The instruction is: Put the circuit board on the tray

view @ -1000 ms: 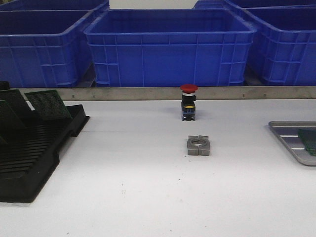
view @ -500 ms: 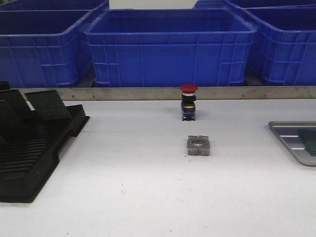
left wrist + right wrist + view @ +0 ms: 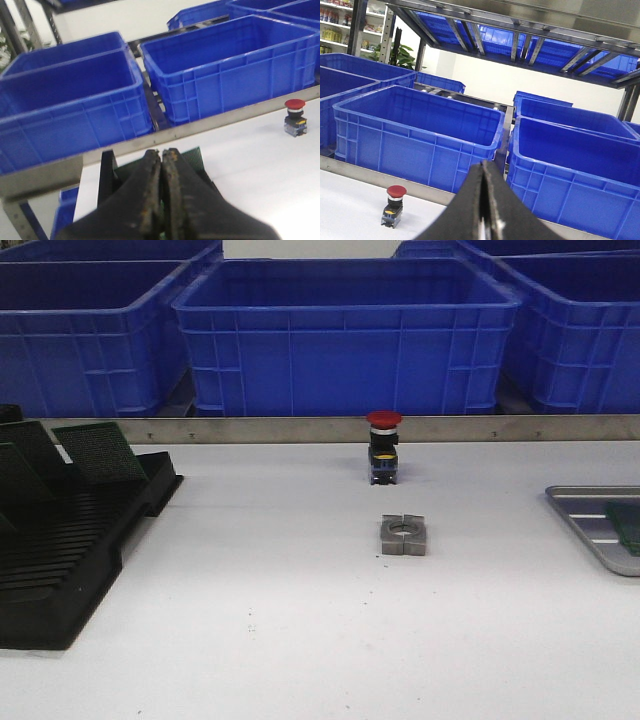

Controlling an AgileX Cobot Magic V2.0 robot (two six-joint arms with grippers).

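The left hand (image 3: 160,156) has its two fingers pressed flat together, and I see nothing between them. The right hand (image 3: 484,169) is closed the same way and also looks empty. Neither arm shows in the front view.

Just past the left fingers, the wrist view shows the corner of a green circuit board (image 3: 194,156). It stands apart from the tips and is not gripped. In the front view this circuit board (image 3: 98,452) leans tilted at the back of the black slotted rack (image 3: 60,560), on the left side of the counter (image 3: 300,640).

Over the last second almost nothing has changed. The leaning board's top edge has not shifted, and everything else lies as it did. I judge that the pick has not yet begun, since the left hand is lined up near the board but closed, so it would have to open before it could take hold.

The board is dark green with a fine dotted texture, thin and flat, with one long edge free.

The tray (image 3: 585,502) sits well apart at the far right edge, cut off by the frame. A second board (image 3: 627,527) already lies flat inside it. Between rack and tray stand a red push button (image 3: 382,447) and a grey metal block (image 3: 403,535).
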